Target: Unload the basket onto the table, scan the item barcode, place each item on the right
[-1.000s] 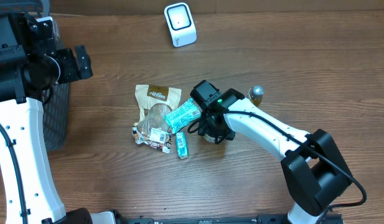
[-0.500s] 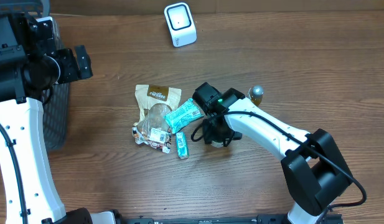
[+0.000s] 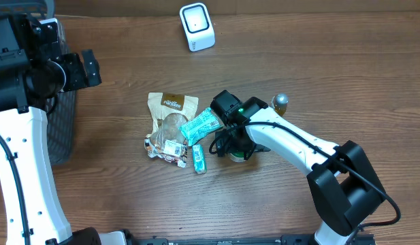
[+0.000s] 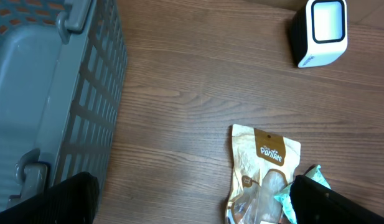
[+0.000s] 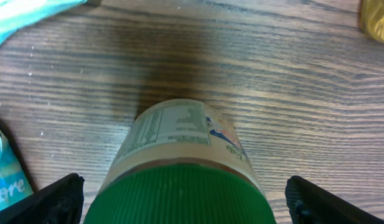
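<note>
**Operator:** Jaws, state?

**Technician:** Right jaws: released, spread wide to either side of the jar [image 5: 179, 134], with a gap showing on both sides. Left jaws: released and empty, hanging at the far left beside the basket [image 4: 48, 93].

**Operator:** Location of the item?

**Technician:** The jar appears to stand upright on the worktop [image 3: 318, 75], green lid up, near the middle and directly under the right jaws. A teal packet [image 3: 199, 125] lies just to its left, with a snack pouch [image 3: 170, 112] beyond that. A small bottle [image 3: 281, 103] stands to the right and farther back. The scanner [image 3: 197, 26] sits at the far edge, well apart from the jar.

**Operator:** Step in hand?

**Technician:** Judged to be the pick-up. The right arm [image 3: 291, 139] is placed over the jar, but no grip is made. Scanning is not yet begun.

**Operator:** Requirements for the next move?

**Technician:**
1. Set the jaws around the jar body below the lid.
2. Close squarely, because the round wall may slip.
3. Lift clear of the teal packet.
4. Carry the jar to the far scanner and turn it so the barcode faces the scanner window.

A printed panel shows on the label in the wrist view. Whether the barcode is on it cannot be read.
</note>
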